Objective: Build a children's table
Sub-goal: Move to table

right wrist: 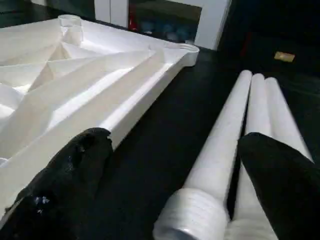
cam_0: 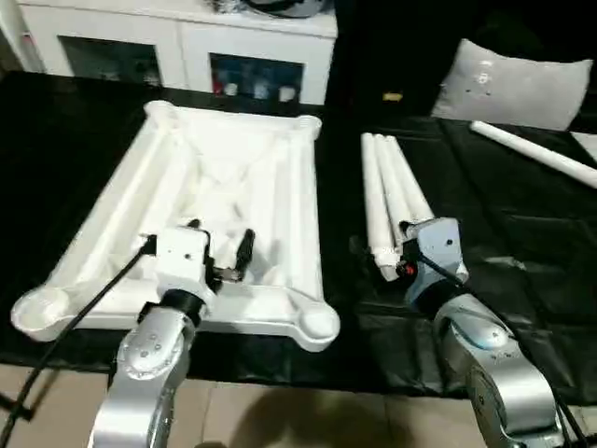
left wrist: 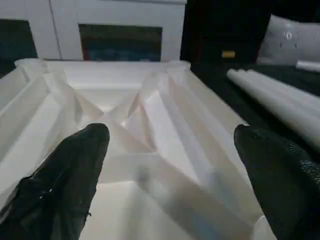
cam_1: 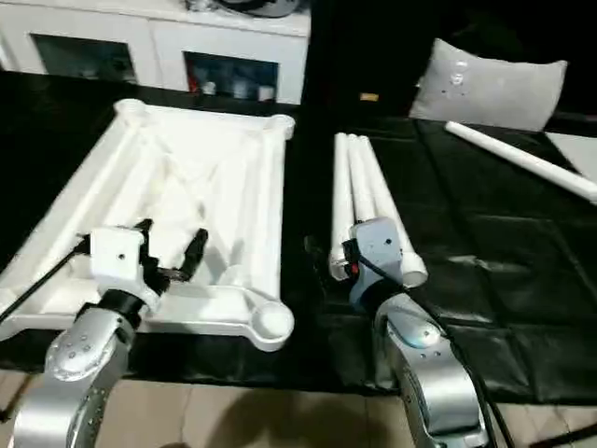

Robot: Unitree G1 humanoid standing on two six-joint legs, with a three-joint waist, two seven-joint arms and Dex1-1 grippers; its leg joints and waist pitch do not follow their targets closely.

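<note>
Hovering w/ fingers spread, right hand [right wrist: 165, 190] sat nearest the three legs [cam_0: 390, 201], lying at 12 o'clock, long axis running away. Left hand [cam_0: 220, 245], also spread, was over upturned top [cam_0: 280, 187].

**Around the work**

A black sheet [cam_0: 522, 280] covers the counter. Behind it stands a white cabinet [cam_0: 187, 37] with glass doors, small items dim behind the glass. A grey cushion [cam_0: 513, 84] lies at the far right, near a small yellow tag [cam_0: 393, 96].
</note>
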